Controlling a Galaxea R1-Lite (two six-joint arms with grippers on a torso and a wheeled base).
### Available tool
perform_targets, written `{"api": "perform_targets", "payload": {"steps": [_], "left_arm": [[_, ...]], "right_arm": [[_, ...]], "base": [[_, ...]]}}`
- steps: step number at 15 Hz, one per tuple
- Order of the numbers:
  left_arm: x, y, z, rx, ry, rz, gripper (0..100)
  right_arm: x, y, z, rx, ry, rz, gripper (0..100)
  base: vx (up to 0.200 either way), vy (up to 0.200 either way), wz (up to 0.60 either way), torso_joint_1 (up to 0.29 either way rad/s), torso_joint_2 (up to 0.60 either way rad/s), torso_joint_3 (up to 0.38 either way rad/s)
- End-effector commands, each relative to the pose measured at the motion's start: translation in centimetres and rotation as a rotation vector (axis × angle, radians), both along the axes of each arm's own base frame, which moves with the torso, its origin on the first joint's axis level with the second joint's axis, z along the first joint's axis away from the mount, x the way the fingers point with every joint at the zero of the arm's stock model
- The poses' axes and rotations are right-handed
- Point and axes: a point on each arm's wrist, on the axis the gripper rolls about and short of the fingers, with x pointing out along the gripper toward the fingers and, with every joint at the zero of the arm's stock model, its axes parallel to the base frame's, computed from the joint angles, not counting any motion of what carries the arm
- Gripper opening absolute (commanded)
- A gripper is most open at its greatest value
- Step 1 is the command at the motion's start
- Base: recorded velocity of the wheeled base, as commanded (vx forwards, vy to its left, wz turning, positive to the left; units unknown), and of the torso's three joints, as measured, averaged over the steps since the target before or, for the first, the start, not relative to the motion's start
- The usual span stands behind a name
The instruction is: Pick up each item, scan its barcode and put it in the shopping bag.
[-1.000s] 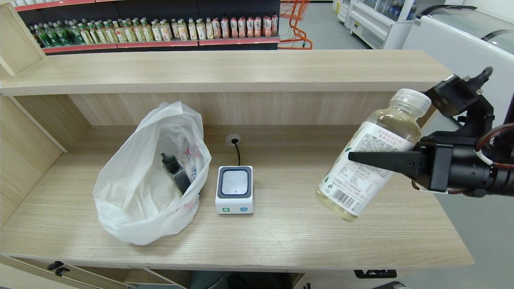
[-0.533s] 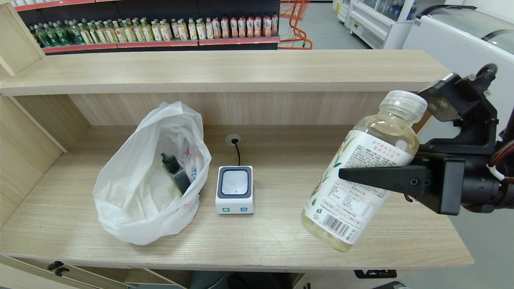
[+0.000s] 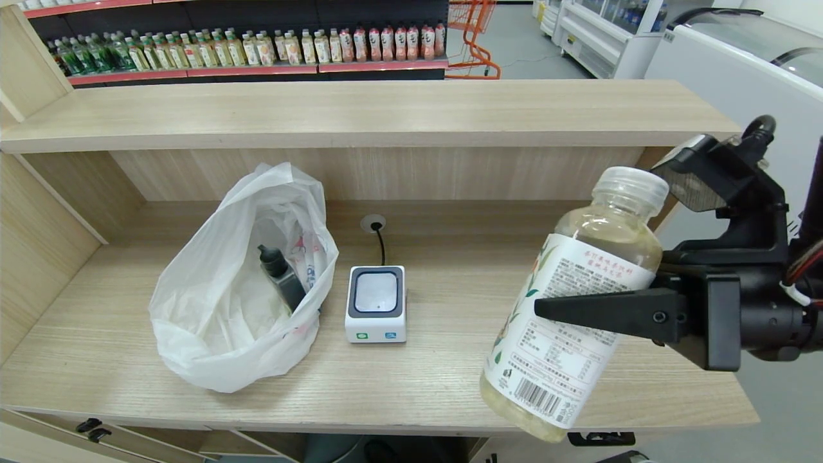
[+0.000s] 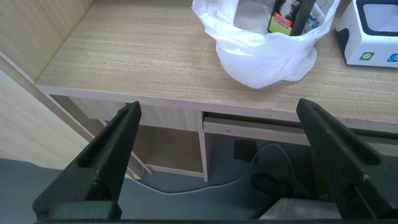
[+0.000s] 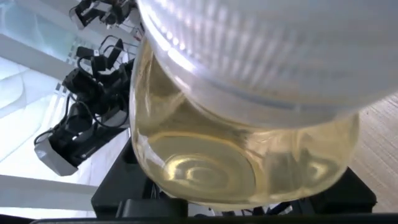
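My right gripper (image 3: 578,308) is shut on a clear bottle (image 3: 575,302) of pale yellow drink with a white label, held tilted in the air over the counter's right front part, its barcode facing front and down. The right wrist view looks down on the bottle (image 5: 249,124) from its white cap. A white scanner (image 3: 376,303) with a grey window sits mid-counter. Left of it the white shopping bag (image 3: 238,289) stands open with a dark bottle (image 3: 280,273) inside. My left gripper (image 4: 217,162) hangs open in front of the counter's front edge, away from the shopping bag (image 4: 267,43) and the scanner (image 4: 373,31).
The wooden counter (image 3: 450,360) has a raised back ledge (image 3: 360,112) and a side wall at the left. A black cable (image 3: 379,241) runs from a hole to the scanner. Store shelves with bottles, an orange cart and freezers stand behind.
The right gripper has carried the bottle slightly left, toward the counter's front edge, and nearer the camera. The bag, the scanner and the camera have stayed put.
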Motion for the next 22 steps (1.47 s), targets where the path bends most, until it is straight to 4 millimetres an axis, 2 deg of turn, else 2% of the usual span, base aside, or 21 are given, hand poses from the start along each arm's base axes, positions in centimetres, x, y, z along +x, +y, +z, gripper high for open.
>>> {"api": "perform_targets", "payload": {"steps": [1,6,9,17,18,19,21,22], "left_arm": [[0.0,0.0,0.0,0.000,0.000,0.001,100],[0.0,0.0,0.0,0.000,0.000,-0.001,100],[0.0,0.0,0.0,0.000,0.000,0.001,100],[0.0,0.0,0.0,0.000,0.000,0.001,100],[0.0,0.0,0.0,0.000,0.000,-0.001,100],[0.0,0.0,0.0,0.000,0.000,-0.001,100],[0.0,0.0,0.0,0.000,0.000,-0.001,100],[0.0,0.0,0.0,0.000,0.000,-0.001,100]], "right_arm": [[-0.2,-0.1,0.4,0.006,-0.009,0.005,0],[-0.1,0.9,1.8,0.028,-0.043,0.023,0],[-0.4,1.2,1.9,0.016,-0.030,0.038,0],[-0.7,0.5,2.2,0.015,-0.076,0.013,0],[-0.3,0.2,2.1,-0.002,-0.121,-0.017,0],[0.2,-0.4,1.6,-0.058,-0.252,-0.049,0],[1.8,-3.0,1.0,-0.241,-0.628,-0.130,0],[2.4,-4.9,1.1,-0.381,-0.880,-0.175,0]], "base": [[0.000,0.000,0.00,0.000,0.00,0.000],[0.000,0.000,0.00,0.000,0.00,0.000],[0.000,0.000,0.00,0.000,0.00,0.000],[0.000,0.000,0.00,0.000,0.00,0.000],[0.000,0.000,0.00,0.000,0.00,0.000],[0.000,0.000,0.00,0.000,0.00,0.000],[0.000,0.000,0.00,0.000,0.00,0.000],[0.000,0.000,0.00,0.000,0.00,0.000]]}}
